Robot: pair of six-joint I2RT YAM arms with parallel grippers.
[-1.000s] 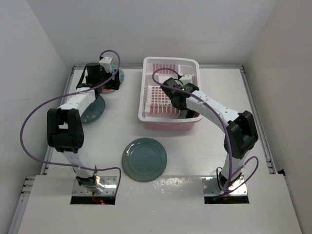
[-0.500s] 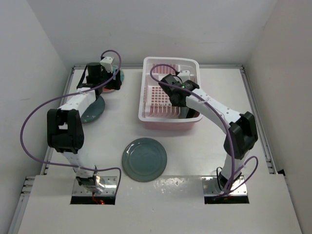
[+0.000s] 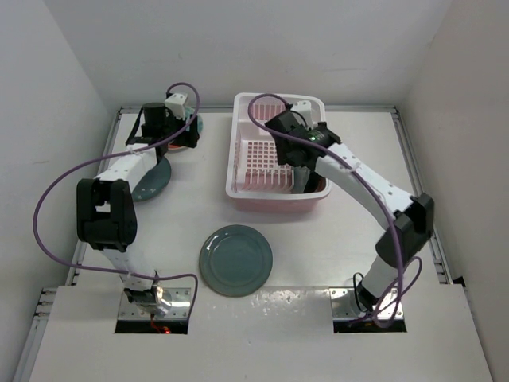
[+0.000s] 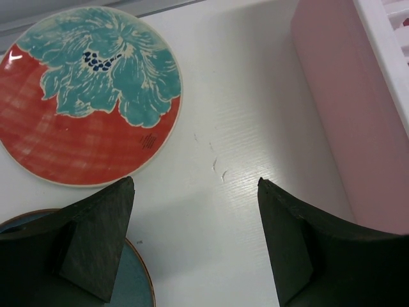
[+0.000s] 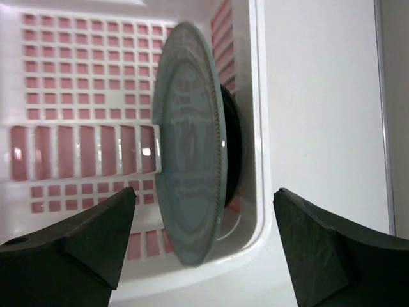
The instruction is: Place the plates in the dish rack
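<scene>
The pink-and-white dish rack (image 3: pixel 242 151) stands at the back centre. A grey-teal plate (image 5: pixel 188 147) stands on edge inside it near the right wall, a small black plate (image 5: pixel 231 144) just behind it. My right gripper (image 5: pixel 204 198) hangs open above them, its fingers well apart from both. On the table lie another grey-teal plate (image 3: pixel 235 259) and a darker teal plate (image 3: pixel 151 181). My left gripper (image 4: pixel 195 185) is open over bare table beside the red plate (image 4: pixel 89 96), with nothing between its fingers.
In the left wrist view the rack's pink outer wall (image 4: pixel 345 109) runs along the right, and the darker teal plate's rim (image 4: pixel 137 281) shows at the lower left. White walls enclose the table on three sides.
My right gripper has opened, let go of the grey-teal plate standing in the rack, and drawn up and back. The left arm has not moved.
</scene>
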